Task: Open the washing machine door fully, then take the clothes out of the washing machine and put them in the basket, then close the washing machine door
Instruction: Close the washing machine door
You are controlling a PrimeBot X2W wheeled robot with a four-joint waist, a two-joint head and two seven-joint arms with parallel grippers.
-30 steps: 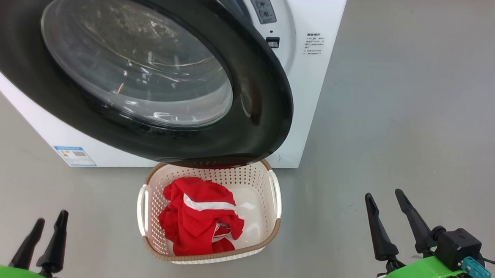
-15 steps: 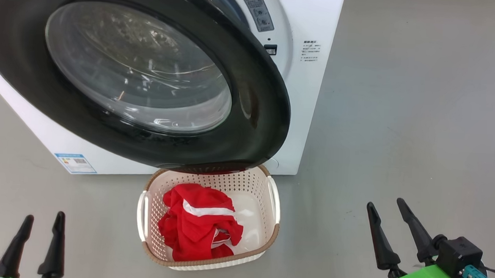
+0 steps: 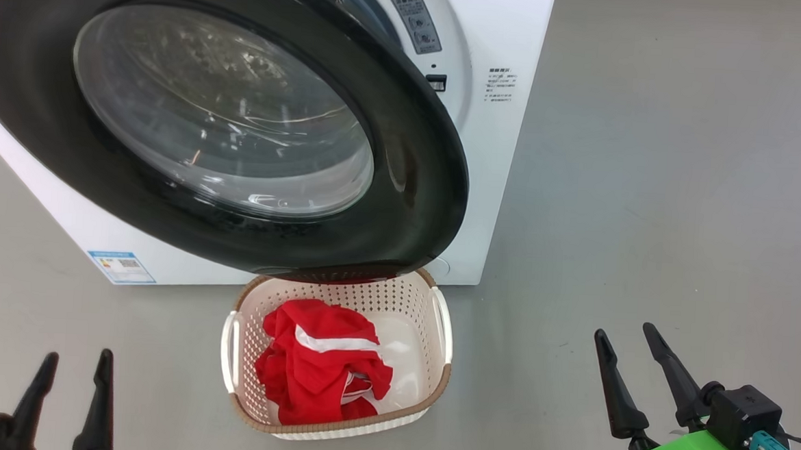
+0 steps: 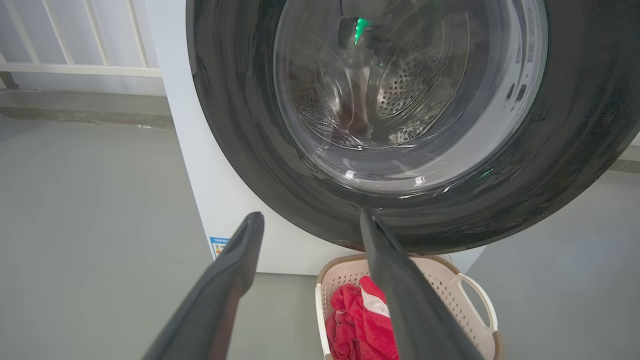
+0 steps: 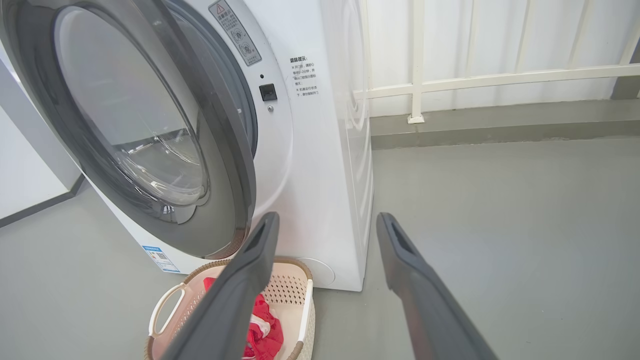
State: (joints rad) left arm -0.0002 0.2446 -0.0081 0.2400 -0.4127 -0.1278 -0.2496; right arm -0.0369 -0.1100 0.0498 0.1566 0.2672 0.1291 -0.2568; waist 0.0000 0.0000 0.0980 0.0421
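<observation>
The washing machine door [image 3: 416, 185], black-rimmed with a glass bowl, stands ajar from the white washing machine [image 3: 491, 188] and overhangs the far edge of the basket [image 3: 444, 364]. Red clothes [image 3: 318, 365] with a white stripe lie in the cream basket on the floor. My left gripper [image 3: 78, 355] is low at the left, open and empty. My right gripper [image 3: 624, 331] is open and empty to the right of the basket. In the left wrist view, my left gripper [image 4: 311, 214] points at the door [image 4: 240, 125]. In the right wrist view, my right gripper [image 5: 328, 215] points at the machine's front corner above the basket [image 5: 165, 300].
A blue label sticker [image 3: 120, 266] sits low on the machine's front. A white railing [image 5: 480, 80] and a wall stand behind the machine. Grey floor [image 3: 649, 197] stretches to the machine's right.
The head camera has tilted a little, so the whole picture sits lower. My left gripper has dropped lower in view and its fingers now stand more upright. Door, basket and clothes are unchanged.
</observation>
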